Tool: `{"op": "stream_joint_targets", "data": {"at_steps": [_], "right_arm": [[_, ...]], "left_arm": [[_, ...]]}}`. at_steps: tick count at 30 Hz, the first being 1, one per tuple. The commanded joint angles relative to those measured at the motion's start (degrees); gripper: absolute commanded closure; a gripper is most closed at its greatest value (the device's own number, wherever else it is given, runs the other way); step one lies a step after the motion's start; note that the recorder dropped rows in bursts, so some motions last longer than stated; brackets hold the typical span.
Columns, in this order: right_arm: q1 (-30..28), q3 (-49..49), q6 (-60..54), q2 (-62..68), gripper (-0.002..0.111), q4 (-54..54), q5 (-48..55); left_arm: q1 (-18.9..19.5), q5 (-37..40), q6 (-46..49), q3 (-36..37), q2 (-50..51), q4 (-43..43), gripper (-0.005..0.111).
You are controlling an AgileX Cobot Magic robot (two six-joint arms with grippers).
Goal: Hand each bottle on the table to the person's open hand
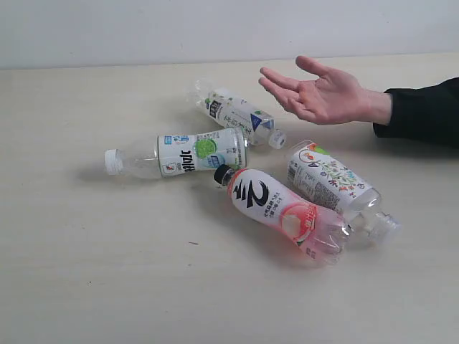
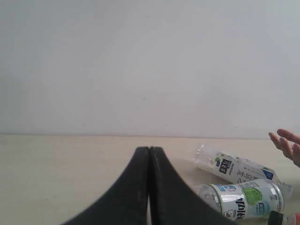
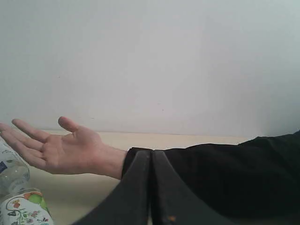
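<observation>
Exterior view: four bottles lie on their sides, clustered on the counter (image 1: 86, 251): slim white-blue bottle (image 1: 235, 111), green-labelled bottle (image 1: 193, 153), black-capped red bottle (image 1: 280, 208), floral bottle (image 1: 331, 180). The person's open hand (image 1: 323, 93) hovers palm-up just beside them. In the wrist views, left end effector (image 2: 149, 149) and right end effector (image 3: 151, 152) each sit pressed together.

I see a beige bench (image 1: 72, 272), red-pink bottle (image 1: 276, 208) with black cap (image 1: 224, 173), white floral bottle (image 1: 330, 179), black sleeve (image 1: 423, 111).
</observation>
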Motion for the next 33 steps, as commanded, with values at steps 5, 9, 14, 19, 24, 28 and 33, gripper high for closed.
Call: {"op": "stream_joint_targets", "data": {"at_steps": [5,9,14,19,24,28,33], "right_arm": [[-0.3,0.3,2.1,-0.3,0.108,-0.1,-9.2],[-0.3,0.3,10.0,-0.3,0.108,-0.1,-15.8],[-0.3,0.3,31.1,-0.3,0.108,-0.1,-20.0],[-0.3,-0.1,29.0,0.2,0.108,-0.1,-29.3],[-0.3,-15.1,36.8,15.2,0.108,-7.5,-19.2],[-0.2,-26.5,45.4,27.2,0.108,-31.0,-11.1],[-0.2,-31.6,51.7,37.3,0.108,-44.1,-8.3]], "left_arm": [[0.3,-0.1,0.3,0.2,-0.4,-0.3,0.107],[0.3,-0.1,0.3,0.2,-0.4,-0.3,0.107],[0.3,-0.1,0.3,0.2,-0.4,-0.3,0.107],[0.3,-0.1,0.3,0.2,-0.4,-0.3,0.107],[0.3,-0.1,0.3,0.2,-0.4,-0.3,0.107],[0.3,-0.1,0.3,0.2,-0.4,-0.3,0.107],[0.3,-0.1,0.3,0.2,-0.4,-0.3,0.107]]}}
